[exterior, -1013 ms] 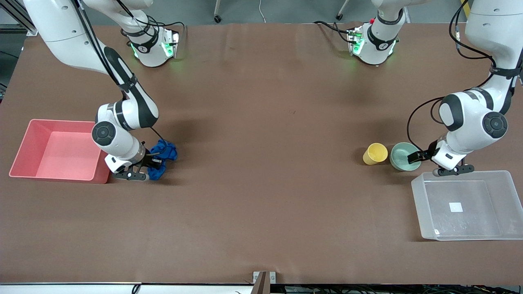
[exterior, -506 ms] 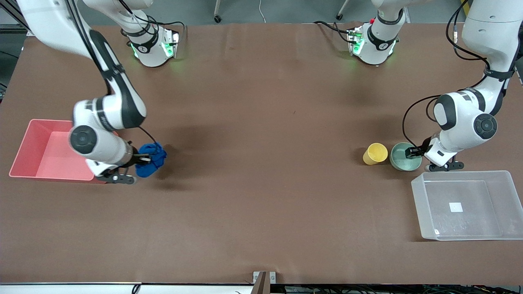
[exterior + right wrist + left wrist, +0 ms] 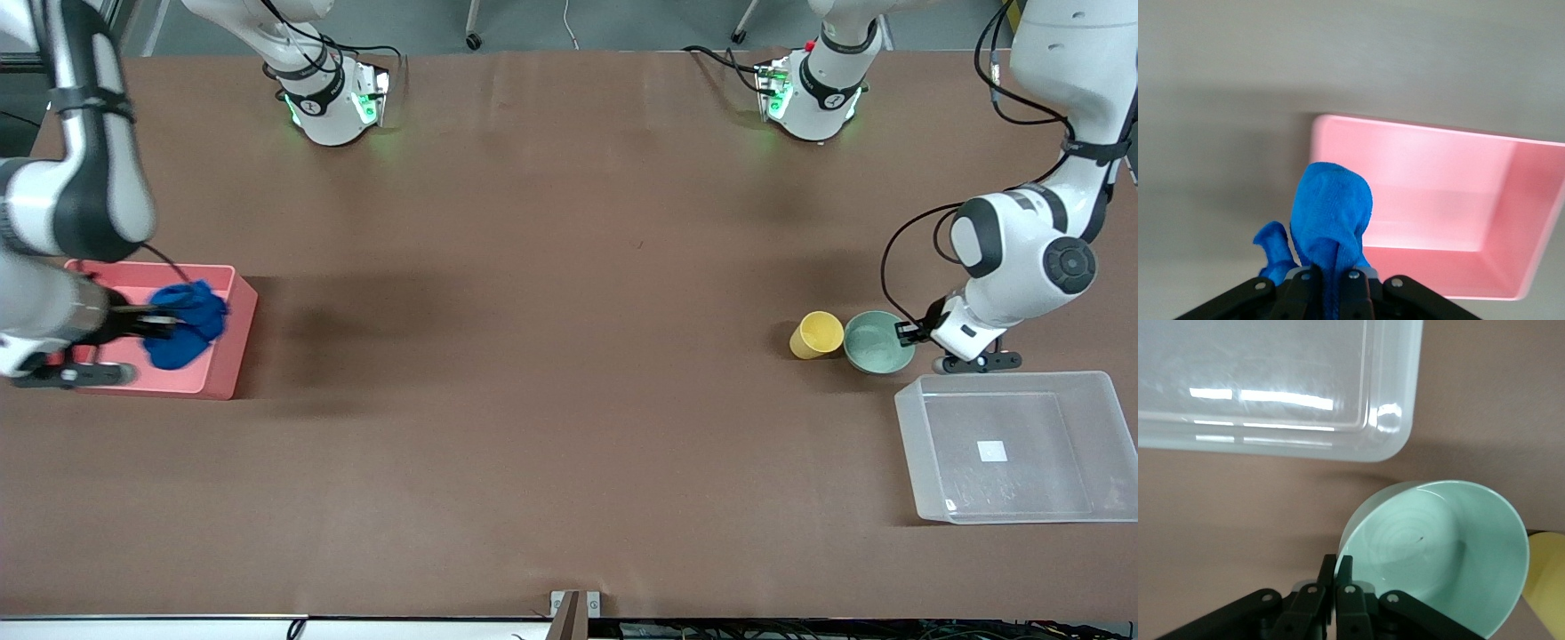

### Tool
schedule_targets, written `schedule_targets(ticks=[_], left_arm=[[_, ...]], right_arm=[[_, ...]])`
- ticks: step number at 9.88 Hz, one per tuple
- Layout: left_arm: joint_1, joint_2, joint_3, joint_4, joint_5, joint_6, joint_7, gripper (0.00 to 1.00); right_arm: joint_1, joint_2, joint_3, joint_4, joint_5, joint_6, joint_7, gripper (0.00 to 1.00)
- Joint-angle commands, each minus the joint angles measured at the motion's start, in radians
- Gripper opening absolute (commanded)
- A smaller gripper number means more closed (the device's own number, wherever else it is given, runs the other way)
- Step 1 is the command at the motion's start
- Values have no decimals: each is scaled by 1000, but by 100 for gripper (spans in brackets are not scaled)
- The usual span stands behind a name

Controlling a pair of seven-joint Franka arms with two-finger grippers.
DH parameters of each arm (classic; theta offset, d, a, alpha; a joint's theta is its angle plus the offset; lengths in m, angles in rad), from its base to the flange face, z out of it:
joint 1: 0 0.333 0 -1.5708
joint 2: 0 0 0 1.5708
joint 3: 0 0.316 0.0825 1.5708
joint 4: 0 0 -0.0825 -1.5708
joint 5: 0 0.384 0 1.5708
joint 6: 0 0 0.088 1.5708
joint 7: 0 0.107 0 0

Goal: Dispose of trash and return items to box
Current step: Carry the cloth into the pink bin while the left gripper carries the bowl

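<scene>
Now the blue rag (image 3: 185, 322) hangs pinched in the right gripper (image 3: 151, 322), over the pink bin (image 3: 233, 342) at the right arm's end of the table (image 3: 569, 400). In the right wrist view the rag (image 3: 1331, 230) seems to sit above the bin's wall rather than its middle, though I cannot be sure. The mint bowl (image 3: 878, 341) stands beside the yellow cup (image 3: 817, 335), its rim nipped by the pressed-together left gripper (image 3: 909, 333). The clear box (image 3: 916, 444) lies just beside the bowl, nearer to the front camera, so the left arm is the close one.
</scene>
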Motion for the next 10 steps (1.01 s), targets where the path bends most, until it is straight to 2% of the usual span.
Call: schedule_targets(ticks=[1, 3, 4, 5, 6, 7, 8, 9, 10], left_arm=[[7, -61, -8, 74, 16, -141, 18, 0], [12, -42, -5, 248, 12, -244, 80, 0], [15, 3, -3, 342, 5, -251, 144, 0], [25, 67, 0, 441, 8, -252, 175, 0], [29, 165, 0, 569, 10, -275, 176, 0], [29, 252, 1, 690, 19, -292, 176, 0], [24, 321, 6, 753, 21, -294, 177, 0], [22, 384, 26, 819, 54, -294, 179, 0], [21, 437, 50, 871, 76, -291, 188, 0]], right_arm=[[-6, 5, -115, -83, -6, 135, -204, 1], [-18, 7, -130, -237, 0, 334, -209, 1], [-21, 22, -130, -277, 45, 405, -209, 1], [-18, 40, -130, -324, 103, 447, -214, 2], [-16, 43, -130, -373, 106, 517, -214, 11], [-18, 72, -130, -382, 106, 557, -217, 41], [-19, 82, -130, -379, 106, 568, -217, 84], [-15, 79, -130, -379, 106, 558, -215, 100], [-7, 50, -128, -371, 106, 517, -208, 100]])
